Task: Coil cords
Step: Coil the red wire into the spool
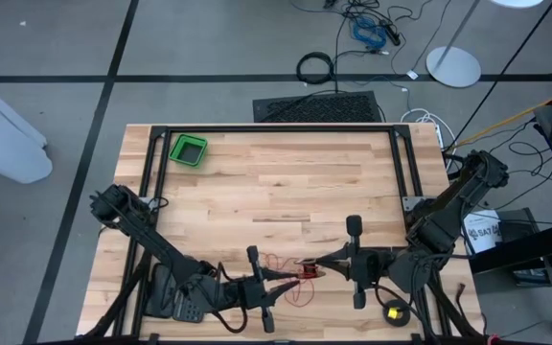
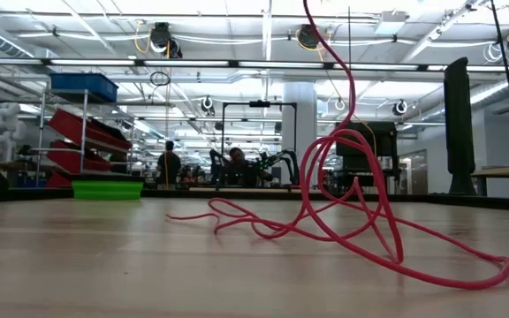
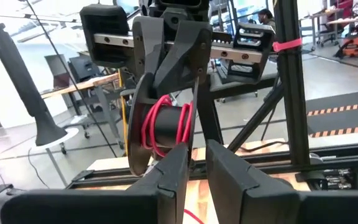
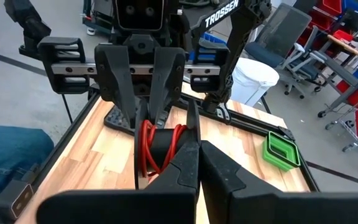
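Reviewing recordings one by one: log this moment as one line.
phase: coiling | left gripper: part open beside spool | right gripper: shut on spool | spool: partly wound | red cord: loose on table

Wood table (image 1: 276, 182) carries a green bin (image 1: 188, 150) (far left corner) and loose red cord (image 2: 343, 221) near front

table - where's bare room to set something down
The table is bare across its middle and far right, between the green bin at the far left corner and the two tools. It is crowded at the near edge: the left tool and right tool meet over the spool, with loose red cord sprawled around them.
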